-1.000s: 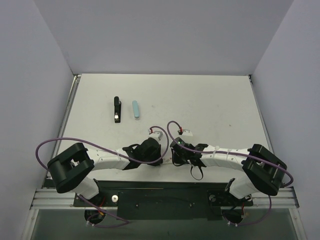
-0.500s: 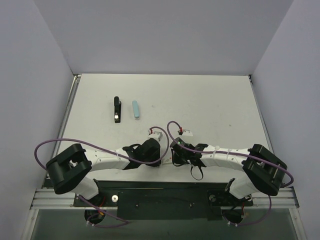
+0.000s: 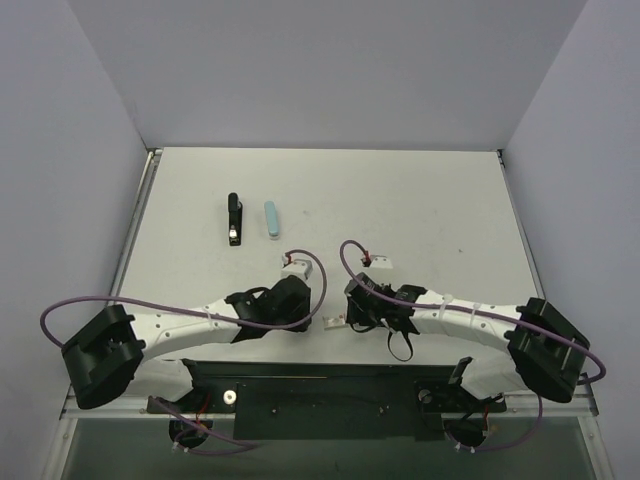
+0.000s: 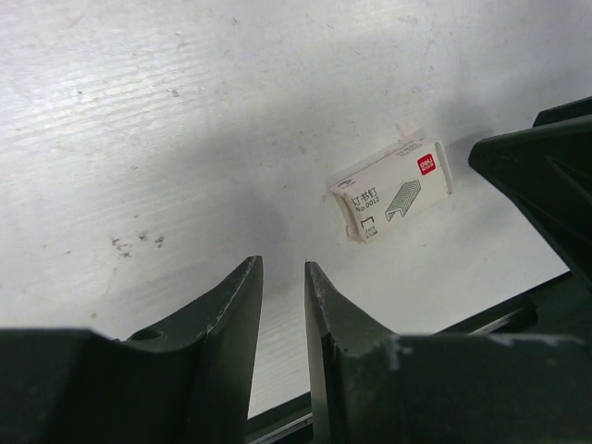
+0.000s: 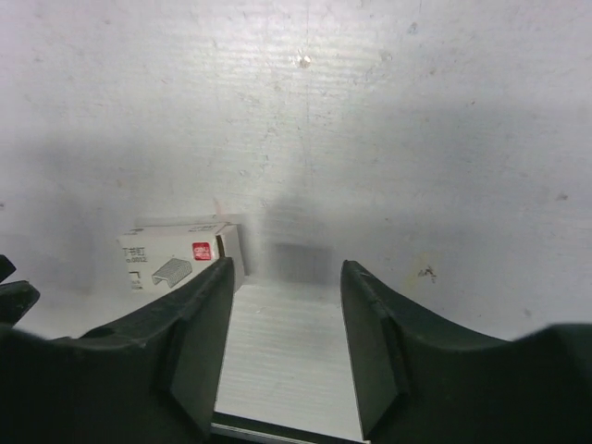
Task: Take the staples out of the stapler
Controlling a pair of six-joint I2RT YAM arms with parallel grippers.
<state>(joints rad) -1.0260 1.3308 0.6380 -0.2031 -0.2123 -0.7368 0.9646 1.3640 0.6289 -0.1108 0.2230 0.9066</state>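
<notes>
The light-blue stapler [image 3: 270,220] lies in the upper left of the overhead view on the white table [image 3: 430,200], with a black stapler just beside it on the left. Both are well apart from the two grippers low in the frame, and neither wrist view shows them. The left gripper [image 4: 280,270] has its fingers a narrow gap apart, with nothing between them. The right gripper [image 5: 287,273] stands wider, also empty. A small white staple box [image 4: 393,192] lies on the table between the two grippers, untouched by either.
</notes>
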